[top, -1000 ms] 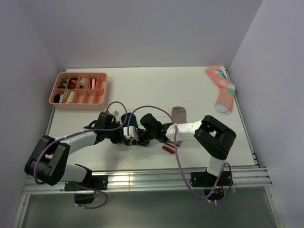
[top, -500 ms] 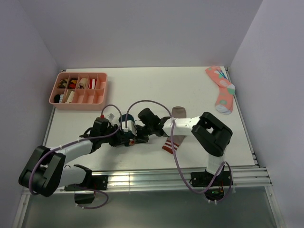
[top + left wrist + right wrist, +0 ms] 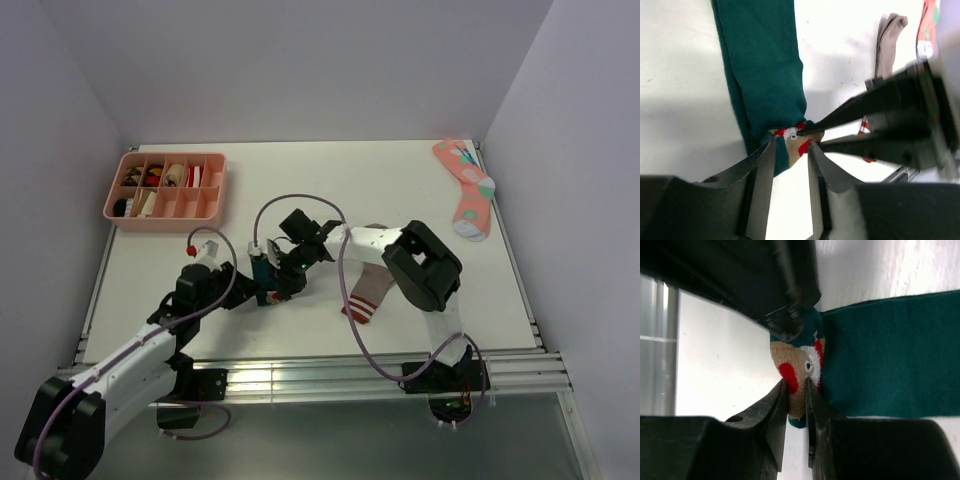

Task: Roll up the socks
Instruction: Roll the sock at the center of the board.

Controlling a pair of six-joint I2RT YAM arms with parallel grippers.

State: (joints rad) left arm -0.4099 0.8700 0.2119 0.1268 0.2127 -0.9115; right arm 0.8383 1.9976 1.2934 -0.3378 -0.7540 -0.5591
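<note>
Up close, rt wrist shows right claw (image 3: 796, 383) pinching green sock (image 3: 880, 355); overhead can't.

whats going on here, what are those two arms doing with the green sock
Both arms meet at one end of the dark green sock, which lies stretched out on the table, not yet rolled. The right gripper is pinched on the end with the bear motif. The left gripper straddles that same end with its jaws open. The brown sock lies apart to the right, and the pink spotted sock sits in the far right corner.
</note>
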